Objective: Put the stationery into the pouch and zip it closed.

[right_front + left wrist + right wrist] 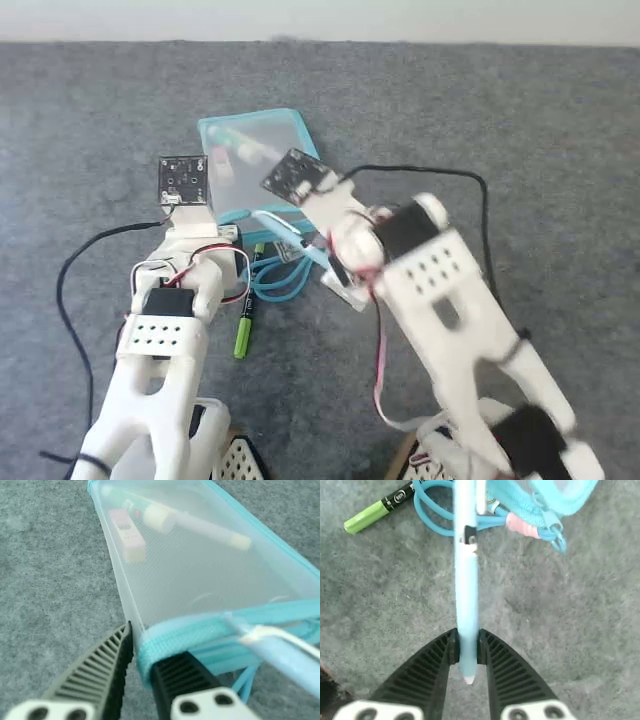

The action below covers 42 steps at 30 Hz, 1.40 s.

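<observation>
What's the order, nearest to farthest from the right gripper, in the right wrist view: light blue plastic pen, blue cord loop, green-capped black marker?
1. Light blue plastic pen: held in the right gripper.
2. Blue cord loop: under the pen's far part.
3. Green-capped black marker: outside the loop, farthest.

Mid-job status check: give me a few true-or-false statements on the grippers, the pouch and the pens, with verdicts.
1. The right gripper is shut on the light blue pen. True.
2. The left gripper clamps the pouch at its zipper-edge corner. True.
3. The green marker is inside the pouch. False: the green marker lies on the carpet outside it.
4. The pouch is empty. False: a pink eraser and a white tube lie inside.
</observation>
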### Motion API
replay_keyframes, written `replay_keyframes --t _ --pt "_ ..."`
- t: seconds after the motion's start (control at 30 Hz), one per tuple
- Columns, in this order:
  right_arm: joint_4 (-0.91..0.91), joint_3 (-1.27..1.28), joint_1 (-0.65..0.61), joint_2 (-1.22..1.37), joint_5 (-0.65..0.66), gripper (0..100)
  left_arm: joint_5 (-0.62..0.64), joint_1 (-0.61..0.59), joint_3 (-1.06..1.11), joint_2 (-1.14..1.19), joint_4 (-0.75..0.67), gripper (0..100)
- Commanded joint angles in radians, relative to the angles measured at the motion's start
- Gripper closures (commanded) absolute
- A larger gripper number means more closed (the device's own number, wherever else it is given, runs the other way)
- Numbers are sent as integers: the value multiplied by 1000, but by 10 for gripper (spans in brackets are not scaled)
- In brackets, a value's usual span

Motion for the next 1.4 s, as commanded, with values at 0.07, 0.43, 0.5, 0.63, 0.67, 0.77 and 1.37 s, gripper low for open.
replay_keyframes --t 0.07,0.43,0.5,0.63,0.67,0.77,1.37 --pt "54 -169 -4 107 -37 991 -9 9 -21 -8 -21 988" --pt "202 -115 71 -110 51 991 -9 9 -21 -8 -21 988" --pt "200 -80 67 -110 52 991 -9 9 -21 -8 -21 988" --pt "200 -40 65 -111 54 991 -9 9 -19 -8 -21 988" --pt "200 -32 65 -111 63 991 -9 9 -19 -8 -21 988" --pt "200 0 65 -114 87 991 -9 9 -19 -8 -21 988" --pt "73 44 48 -74 52 991 -9 -3 -21 -8 -21 988"
